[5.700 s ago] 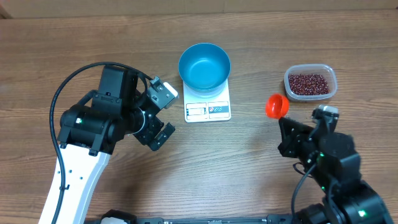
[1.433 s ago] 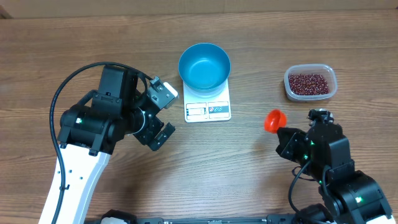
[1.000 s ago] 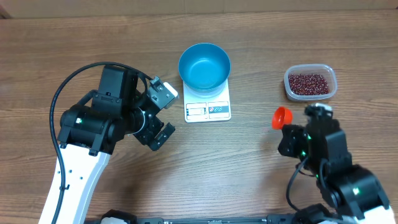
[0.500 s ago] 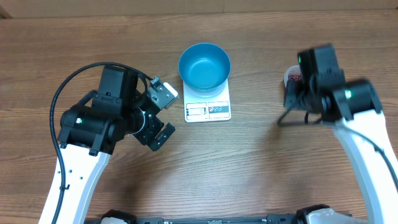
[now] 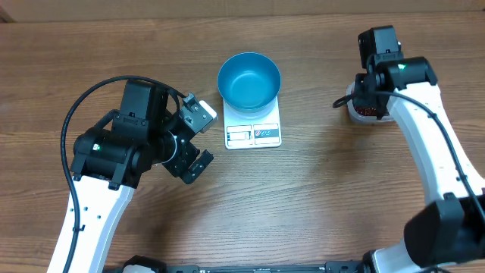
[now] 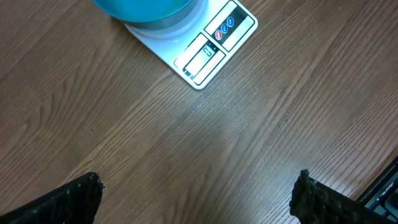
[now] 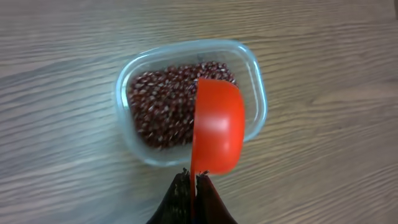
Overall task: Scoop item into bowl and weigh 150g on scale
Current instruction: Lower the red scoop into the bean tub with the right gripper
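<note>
Overhead: the left tool is spread wide and grasps nothing. The blue bowl looks empty and sits on the white scale, just ahead and to the right of the left tool. The right arm reaches over the clear container and hides its own tip. The wood-grain counter is flat, with open room between container and scale. Left wrist: the fingers stand far apart, with the scale's display edge ahead of them and the bowl beyond. Right wrist: the right tool is clenched on the thin handle of the orange scoop. The cup hangs just ahead, above the container's right half, with the beans heaped below and to its left. The beans are likely hard, light and loose. They should roll and scatter, so they are best taken by digging the scoop in and carrying it level. The handle grip is narrow, and the scoop may twist under load.
</note>
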### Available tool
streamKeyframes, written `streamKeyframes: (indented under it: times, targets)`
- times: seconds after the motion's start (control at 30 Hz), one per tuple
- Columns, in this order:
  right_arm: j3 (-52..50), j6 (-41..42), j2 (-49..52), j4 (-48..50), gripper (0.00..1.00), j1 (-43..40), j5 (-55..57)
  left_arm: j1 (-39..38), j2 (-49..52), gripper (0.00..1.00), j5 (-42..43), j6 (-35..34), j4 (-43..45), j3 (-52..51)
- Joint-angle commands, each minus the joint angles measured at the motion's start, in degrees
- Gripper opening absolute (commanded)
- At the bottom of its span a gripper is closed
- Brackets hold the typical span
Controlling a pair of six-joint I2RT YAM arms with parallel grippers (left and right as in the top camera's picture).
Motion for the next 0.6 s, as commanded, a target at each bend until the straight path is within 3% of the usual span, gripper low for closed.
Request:
streamKeyframes:
  times: [0.0,0.33,0.57]
  targets:
    - [1.4,-3.7,2.9,1.2,0.04,-2.0,2.1,0.3,0.2,1.00,1.1,-0.6,0.1,-0.3]
    - [1.4,-9.9,8.0,4.7,0.04,-6.4,1.7,0.3,0.2,1.00,1.1,-0.6,0.1,-0.3]
    - [1.4,-11.6,9.3,5.1,0.04,-9.6,-7.6,0.3,0.2,1.00,1.1,-0.6,0.1,-0.3]
